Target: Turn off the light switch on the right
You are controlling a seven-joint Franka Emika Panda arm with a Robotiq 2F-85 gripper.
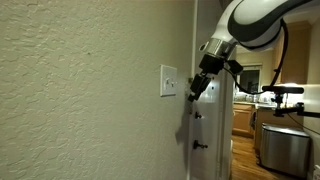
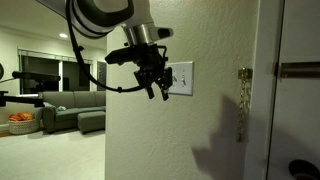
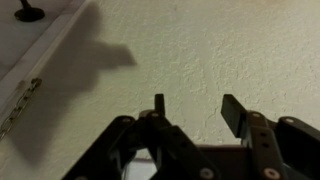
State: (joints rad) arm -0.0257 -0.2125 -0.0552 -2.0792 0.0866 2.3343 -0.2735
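The white wall plate with the light switch [image 1: 168, 80] is on the textured beige wall; it also shows in an exterior view [image 2: 184, 78]. The toggles are too small to tell their positions. My black gripper [image 1: 197, 88] hangs just in front of the plate, fingertips close to it, and in an exterior view [image 2: 157, 88] it overlaps the plate's left edge. In the wrist view the gripper [image 3: 195, 110] is open, with bare wall between the fingers and the plate's edge just showing at the bottom, partly hidden by the gripper.
A shiny door chain [image 2: 243, 95] hangs on the door frame beside the plate and shows in the wrist view [image 3: 20, 105]. A white door [image 1: 212, 130] with a dark handle [image 1: 200, 145] stands past the wall's corner. A sofa [image 2: 70, 110] is in the room behind.
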